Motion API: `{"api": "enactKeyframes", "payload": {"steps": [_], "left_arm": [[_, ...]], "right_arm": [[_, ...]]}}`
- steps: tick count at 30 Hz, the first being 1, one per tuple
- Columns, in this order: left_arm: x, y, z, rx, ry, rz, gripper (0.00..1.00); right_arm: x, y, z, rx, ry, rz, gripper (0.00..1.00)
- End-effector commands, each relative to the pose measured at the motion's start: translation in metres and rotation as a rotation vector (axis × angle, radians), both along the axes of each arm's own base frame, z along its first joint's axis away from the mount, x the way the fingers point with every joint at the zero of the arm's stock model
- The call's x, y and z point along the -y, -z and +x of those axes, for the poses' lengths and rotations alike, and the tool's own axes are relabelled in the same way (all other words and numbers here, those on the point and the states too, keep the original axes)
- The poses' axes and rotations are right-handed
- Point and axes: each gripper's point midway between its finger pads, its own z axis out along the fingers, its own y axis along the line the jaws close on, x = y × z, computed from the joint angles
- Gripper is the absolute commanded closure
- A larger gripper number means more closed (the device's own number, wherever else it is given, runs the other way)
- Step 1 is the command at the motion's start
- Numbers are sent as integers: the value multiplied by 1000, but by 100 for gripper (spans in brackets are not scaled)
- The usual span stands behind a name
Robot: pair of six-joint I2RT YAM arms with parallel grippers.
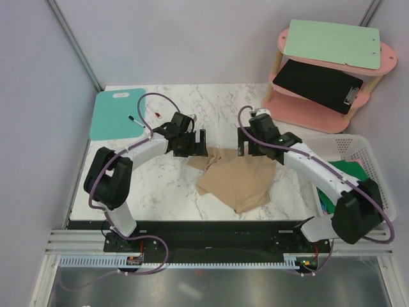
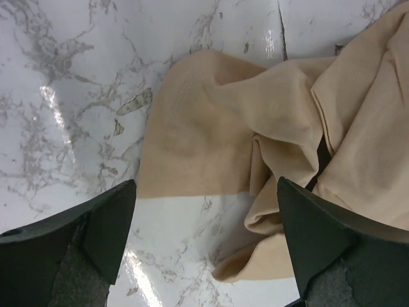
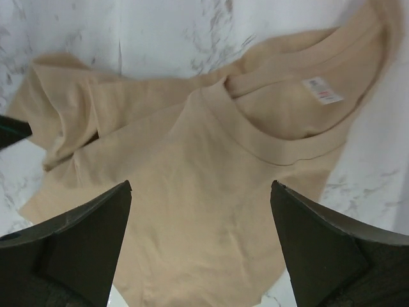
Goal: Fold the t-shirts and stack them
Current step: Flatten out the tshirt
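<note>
A light tan t-shirt point(image 1: 234, 180) lies crumpled on the marble table between the two arms. In the left wrist view its sleeve point(image 2: 204, 128) is spread flat and folds bunch up to the right. The right wrist view shows its collar and white label point(image 3: 319, 89). My left gripper point(image 1: 192, 147) is open above the shirt's far left corner, with bare table and a cloth edge between its fingers point(image 2: 206, 185). My right gripper point(image 1: 250, 147) hangs open above the shirt's body point(image 3: 200, 185), holding nothing. A green t-shirt point(image 1: 350, 171) lies in the basket.
A white mesh basket point(image 1: 367, 150) stands at the right edge. A teal board point(image 1: 115, 112) lies at the far left with a small pen on it. A pink three-level shelf point(image 1: 316, 109) at the back right carries a mint clipboard point(image 1: 329, 41) and a black one point(image 1: 319, 82).
</note>
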Motion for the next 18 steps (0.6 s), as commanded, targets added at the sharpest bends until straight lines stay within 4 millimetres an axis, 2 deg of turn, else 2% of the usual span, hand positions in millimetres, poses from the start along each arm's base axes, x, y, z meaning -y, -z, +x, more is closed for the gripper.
{"api": "enactKeyframes", "payload": {"steps": [1, 2, 4, 8, 9, 10, 11, 12, 14, 15, 16, 17, 18], "left_arm": [[26, -13, 30, 69, -26, -87, 4], [28, -9, 32, 63, -26, -88, 4], [29, -6, 35, 60, -28, -88, 5], [31, 2, 39, 59, -31, -84, 10], [32, 6, 40, 51, -30, -80, 16], [32, 9, 41, 48, -30, -79, 19], [34, 9, 43, 50, -29, -81, 24], [34, 11, 43, 42, -28, -79, 37], [36, 17, 45, 32, -26, -79, 52], [37, 17, 45, 29, -23, -83, 68], [38, 18, 46, 30, -23, -82, 71], [37, 19, 45, 29, -24, -78, 79], [34, 19, 47, 36, -32, -66, 98]], "right_arm": [[-46, 50, -12, -103, -127, 5, 4], [-56, 55, -14, -104, -146, 2, 4], [-60, 71, -13, -127, -138, -27, 5], [-75, 84, -13, -132, -145, -25, 7], [-78, 84, -13, -128, -148, -25, 10], [-80, 87, -13, -131, -149, -25, 18], [-82, 90, -13, -129, -153, -24, 22], [-84, 95, -12, -137, -151, -30, 26], [-85, 100, -12, -143, -157, -40, 38], [-85, 105, -13, -154, -160, -48, 62], [-85, 108, -13, -158, -161, -55, 76], [-83, 111, -14, -160, -157, -65, 91], [-81, 109, -14, -154, -151, -67, 100]]}}
